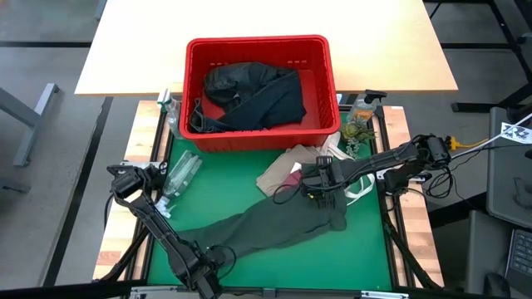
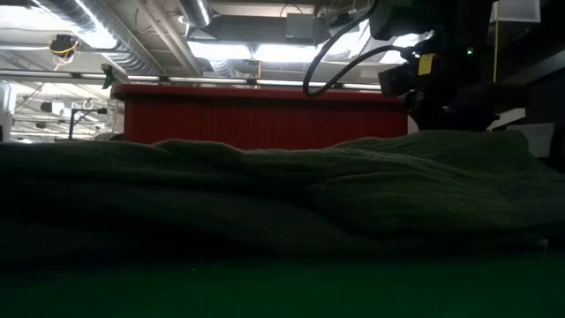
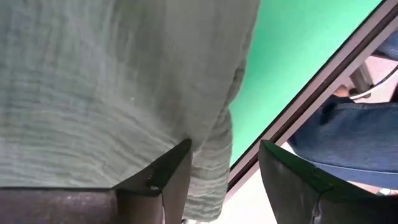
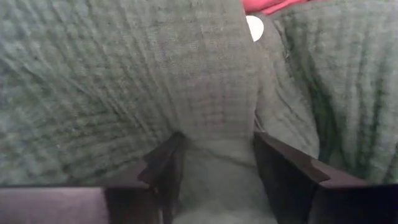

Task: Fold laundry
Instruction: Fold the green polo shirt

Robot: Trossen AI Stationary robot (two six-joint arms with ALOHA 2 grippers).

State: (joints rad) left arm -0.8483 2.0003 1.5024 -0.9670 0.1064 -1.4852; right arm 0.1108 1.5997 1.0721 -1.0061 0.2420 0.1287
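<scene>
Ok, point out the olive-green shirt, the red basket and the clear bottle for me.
olive-green shirt (image 1: 274, 224): high view, middle of its body.
red basket (image 1: 258, 140): high view, near wall.
clear bottle (image 1: 180, 173): high view, middle of its body, lying on the mat.

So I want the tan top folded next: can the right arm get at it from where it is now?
Probably yes. The tan top lies uncovered just beside the right gripper, which is open over the olive-green shirt; only the maroon piece overlaps it.
</scene>
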